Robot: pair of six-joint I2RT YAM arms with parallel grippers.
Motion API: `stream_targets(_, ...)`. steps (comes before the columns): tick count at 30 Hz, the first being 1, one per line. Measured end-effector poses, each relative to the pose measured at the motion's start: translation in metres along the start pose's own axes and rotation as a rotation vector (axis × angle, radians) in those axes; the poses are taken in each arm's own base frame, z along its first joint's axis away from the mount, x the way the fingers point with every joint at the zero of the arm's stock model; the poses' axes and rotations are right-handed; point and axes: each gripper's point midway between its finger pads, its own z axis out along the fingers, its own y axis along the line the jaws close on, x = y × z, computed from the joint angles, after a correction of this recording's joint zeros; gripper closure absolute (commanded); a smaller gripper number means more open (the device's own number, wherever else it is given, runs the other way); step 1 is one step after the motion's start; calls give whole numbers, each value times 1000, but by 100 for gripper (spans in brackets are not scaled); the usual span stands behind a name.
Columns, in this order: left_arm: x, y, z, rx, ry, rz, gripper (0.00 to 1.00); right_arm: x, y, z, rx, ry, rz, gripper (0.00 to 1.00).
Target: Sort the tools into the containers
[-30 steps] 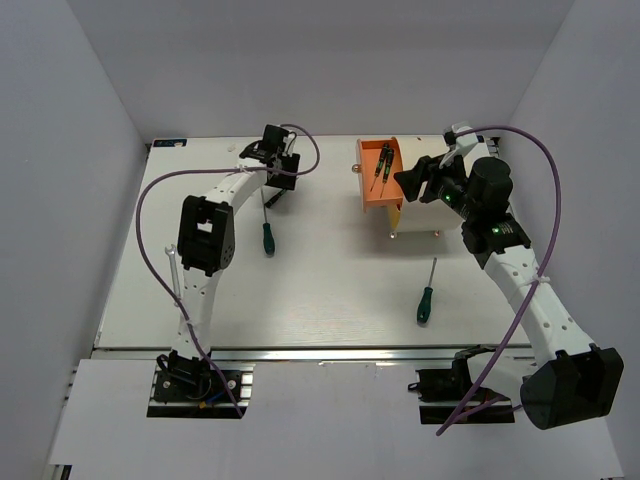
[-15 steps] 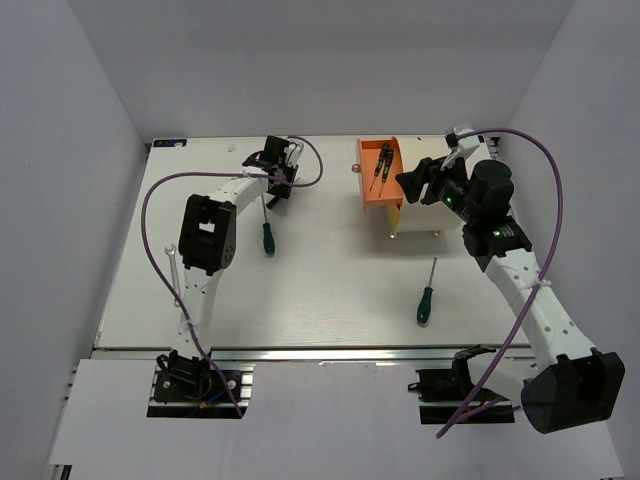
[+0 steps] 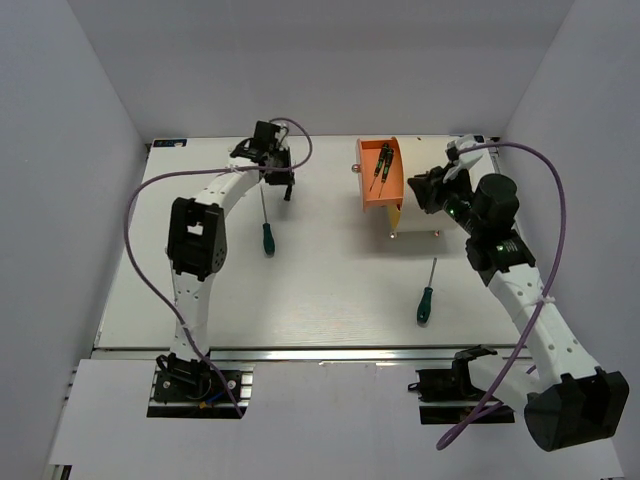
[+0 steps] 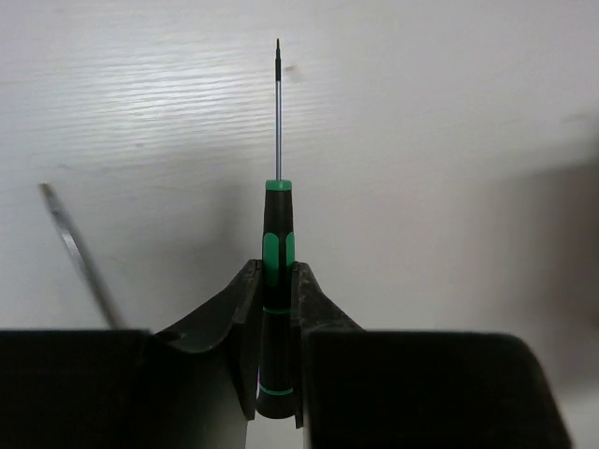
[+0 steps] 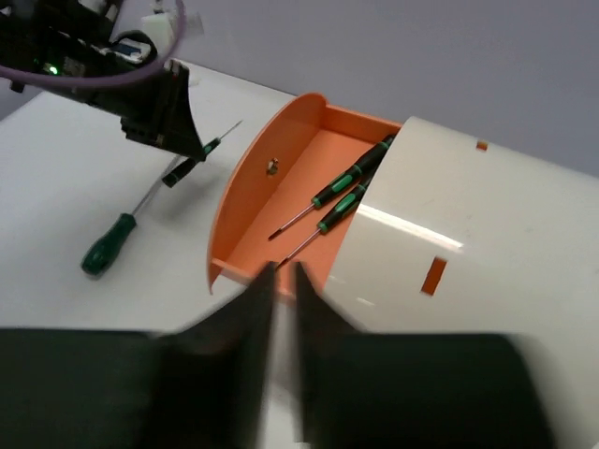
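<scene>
My left gripper [image 4: 274,268] is shut on the handle of a small black-and-green screwdriver [image 4: 277,238], whose thin shaft points away from me over the table. From above, that gripper [image 3: 272,160] is at the far left-centre. The orange drawer [image 3: 378,180] stands pulled out of the white drum [image 3: 432,208] with two small screwdrivers [image 5: 348,174] lying in it. My right gripper [image 5: 283,269] hangs just to the right of the drawer, shut, with nothing between its fingers. On the table lie a green-handled screwdriver [image 3: 267,236] and another one [image 3: 426,301].
The drawer's brass knob [image 3: 356,168] points left. The white drum [image 5: 468,234] fills the right of the right wrist view. The purple cable loops over both arms. Grey walls close in the table on three sides.
The left gripper closed on the small screwdriver and shifted slightly toward the back. The right gripper shut and barely moved, staying just right of the orange drawer.
</scene>
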Motion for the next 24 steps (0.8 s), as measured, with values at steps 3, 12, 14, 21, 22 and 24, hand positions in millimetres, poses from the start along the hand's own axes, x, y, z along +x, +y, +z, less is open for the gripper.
stream_targets(3, -35, -37, -45, 220, -77, -192, 100, 10, 0, -9, 1, -16, -51, 100)
stream_targets(12, -89, -144, -197, 805, -232, -378, 100, 10, -6, -13, 31, -21, -37, 100)
stream_targets(14, -90, -174, -209, 868, -214, -361, 100, 11, -5, -12, 31, -20, -27, 100)
stream_targets(21, -84, -249, -208, 864, -122, -410, 100, 11, -7, -13, 47, -19, -1, 100)
stream_targets(22, -81, -251, -203, 835, -114, -427, 100, 11, -8, -13, 53, -19, 1, 100)
stream_targets(24, -77, -250, -189, 759, -100, -467, 100, 11, -10, -14, 62, -20, 6, 100)
